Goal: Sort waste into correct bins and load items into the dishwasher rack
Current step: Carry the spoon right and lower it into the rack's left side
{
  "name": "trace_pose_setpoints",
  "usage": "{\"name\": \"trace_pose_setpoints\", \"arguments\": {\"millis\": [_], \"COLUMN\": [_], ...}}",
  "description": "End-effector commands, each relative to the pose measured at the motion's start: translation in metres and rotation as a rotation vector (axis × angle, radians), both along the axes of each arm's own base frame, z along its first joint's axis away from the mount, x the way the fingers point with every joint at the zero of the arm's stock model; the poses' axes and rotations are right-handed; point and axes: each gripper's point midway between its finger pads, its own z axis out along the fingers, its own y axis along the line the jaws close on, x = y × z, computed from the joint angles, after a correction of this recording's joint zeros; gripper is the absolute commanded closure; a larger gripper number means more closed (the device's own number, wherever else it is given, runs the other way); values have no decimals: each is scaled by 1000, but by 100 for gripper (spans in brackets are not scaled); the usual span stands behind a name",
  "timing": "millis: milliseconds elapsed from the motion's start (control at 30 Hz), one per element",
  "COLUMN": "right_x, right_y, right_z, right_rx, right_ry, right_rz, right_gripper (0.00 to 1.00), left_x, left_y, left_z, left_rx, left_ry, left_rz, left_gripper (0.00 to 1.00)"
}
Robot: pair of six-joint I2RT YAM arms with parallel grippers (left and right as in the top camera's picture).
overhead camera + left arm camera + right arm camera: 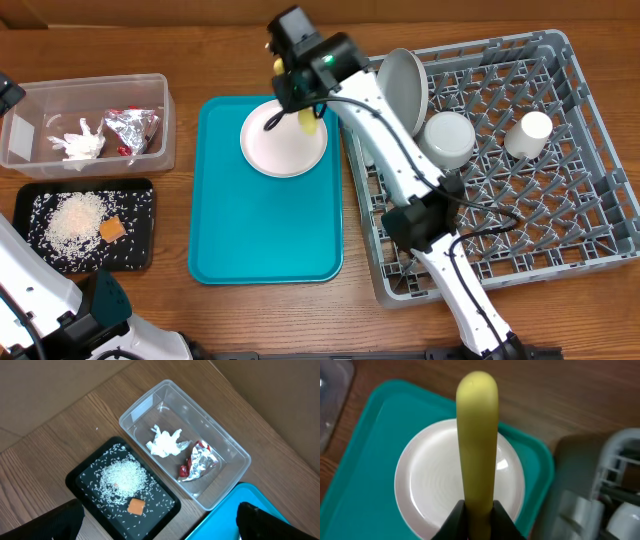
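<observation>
Right gripper (479, 521) clenched on a yellow utensil (477, 435), held over the plate (420, 495) on the teal tray (365, 455) — beside the rack (560, 200). Left gripper (160, 527) — fingers spread, empty — hangs above the tub (235, 455) and black tray (82, 480).

No readable text, label, brand or number appears on anything

A yellow utensil (477, 435), teal tray (265, 240), grey rack (560, 200), rice-speckled black tray (85, 269).
</observation>
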Motion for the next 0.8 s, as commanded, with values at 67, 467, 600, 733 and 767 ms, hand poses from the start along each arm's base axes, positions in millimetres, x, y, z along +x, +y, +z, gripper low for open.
{"name": "trace_pose_setpoints", "arguments": {"millis": [67, 467, 600, 733, 767], "right_x": [7, 22, 21, 18, 16], "right_y": [-64, -107, -105, -106, -107], "right_z": [24, 22, 21, 6, 0], "right_rx": [-29, 77, 82, 55, 42], "right_ry": [12, 95, 104, 147, 168], "right_rz": [-133, -297, -292, -292, -292], "right_gripper": [96, 96, 96, 96, 96], "left_x": [1, 1, 1, 1, 1], "left_y": [3, 3, 3, 3, 3], "left_z": [-4, -4, -4, -4, -4], "left_rx": [4, 4, 4, 4, 4], "left_ry": [17, 17, 17, 17, 17], "left_rz": [4, 4, 4, 4, 4], "left_gripper": [0, 0, 0, 0, 0]}}
